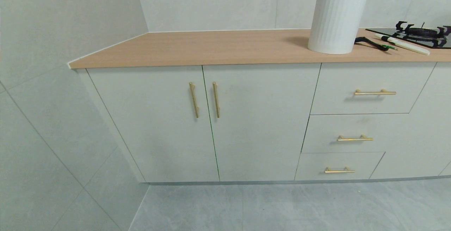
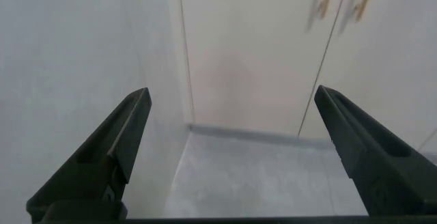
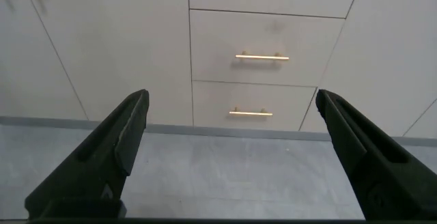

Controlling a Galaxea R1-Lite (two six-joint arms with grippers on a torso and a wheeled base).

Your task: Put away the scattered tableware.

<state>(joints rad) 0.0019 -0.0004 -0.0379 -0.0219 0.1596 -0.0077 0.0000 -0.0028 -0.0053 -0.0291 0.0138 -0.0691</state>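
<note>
A long white utensil [image 1: 403,44] lies flat at the desk's [image 1: 211,48] right end, slanting left-back to right-front, against the stove [image 1: 422,33]. A black-handled utensil [image 1: 370,43] lies beside the white canister [image 1: 336,18]. The left pincer [image 2: 231,94] and right pincer [image 3: 231,95] gape wide, empty, facing the cupboards [image 1: 151,125].

A tall white ribbed cylinder [image 1: 338,18] stands upright on the wooden countertop [image 1: 211,48], at about 1 o'clock in the head view. Just at its 3 o'clock side lies a slim black-handled utensil [image 1: 370,43], flat on the wood, with a greenish tip pointing toward 4 o'clock and its other end hidden behind the cylinder. Just beyond it a long white utensil [image 1: 401,44] lies flat along the same slant, near the black hob's [image 1: 422,33] front edge.
</note>
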